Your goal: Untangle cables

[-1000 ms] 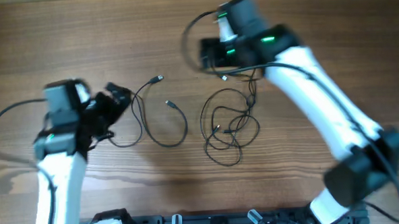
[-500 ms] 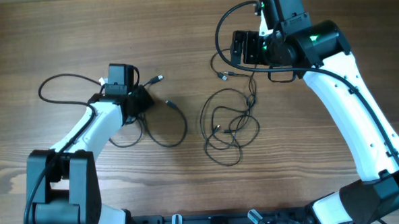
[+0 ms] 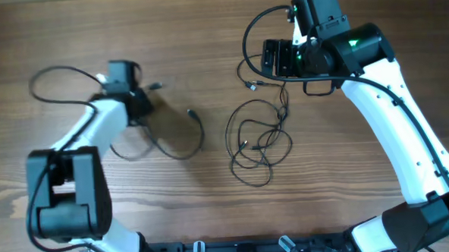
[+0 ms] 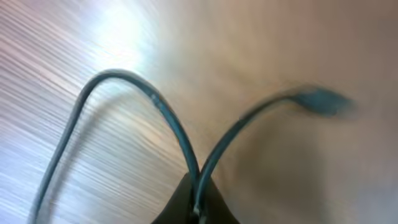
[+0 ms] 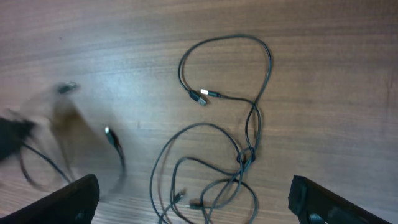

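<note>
a: what is the left gripper point(image 4: 196, 210) doing?

b: its jaws are together, pinched on the left cable point(image 4: 155, 106) at the bottom edge of the wrist view. two strands rise from the pinch in a v. one arcs up and over to the left, the other runs up right to a blurred plug point(image 4: 320, 99).

a: and from above?

b: it sits in the upper left of the frame, smeared dark. the left cable loops out below and to the right of it on the wooden table point(image 3: 365, 211). one free end lies left of centre. the thick arm cord point(image 3: 51, 73) curls further left, apart from the thin one.

a: the right gripper point(image 3: 276, 58)?

b: its jaws stand wide apart and it holds nothing. it hangs in the upper right of the overhead frame, over the top of the tangled bundle point(image 3: 257, 143). in its wrist view the fingers point(image 5: 68, 202) are only dark corners at the bottom left and bottom right, cut off by the edge.

a: where does that bundle lie?

b: flat on the table, just right of centre, well apart from the left cable. a loop reaches up from it, with a silver-tipped plug point(image 5: 200, 96) lying inside the loop.

a: what is hard to read?

b: strands bunch at a knot point(image 5: 247, 157) and i cannot tell how many cords pass through it or which lies on top. the bundle's lower part runs off the bottom of the right wrist view. the left cable is only a blur at that view's left edge.
</note>
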### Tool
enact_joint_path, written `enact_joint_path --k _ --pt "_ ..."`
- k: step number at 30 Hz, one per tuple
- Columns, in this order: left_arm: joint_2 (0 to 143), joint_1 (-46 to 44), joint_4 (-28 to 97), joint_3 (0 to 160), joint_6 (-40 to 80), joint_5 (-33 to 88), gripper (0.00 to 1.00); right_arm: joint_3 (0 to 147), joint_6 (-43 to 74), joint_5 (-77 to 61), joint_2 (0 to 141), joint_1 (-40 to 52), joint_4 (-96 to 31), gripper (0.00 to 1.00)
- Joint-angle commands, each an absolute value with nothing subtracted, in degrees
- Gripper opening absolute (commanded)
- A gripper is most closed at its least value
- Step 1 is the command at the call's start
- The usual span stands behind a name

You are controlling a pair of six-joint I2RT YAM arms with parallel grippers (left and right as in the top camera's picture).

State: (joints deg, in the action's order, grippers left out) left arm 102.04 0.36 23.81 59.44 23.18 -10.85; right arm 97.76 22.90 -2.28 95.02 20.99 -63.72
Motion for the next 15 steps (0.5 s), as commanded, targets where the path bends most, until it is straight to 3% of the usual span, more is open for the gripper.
enact_joint_path --k 1,8,15 --pt "97.82 12.60 25.78 74.61 19.49 -18.57 0.04 96.99 23.09 -1.98 95.39 21.08 -64.18 1.00" --pt "99.39 33.10 19.94 80.38 18.11 -10.94 0.04 96.99 25.63 -1.98 95.42 21.15 -63.72 1.00" --pt "106.76 39.57 17.28 80.36 17.32 -2.90 0.04 96.99 27.62 -1.98 95.42 21.21 -62.85 1.00"
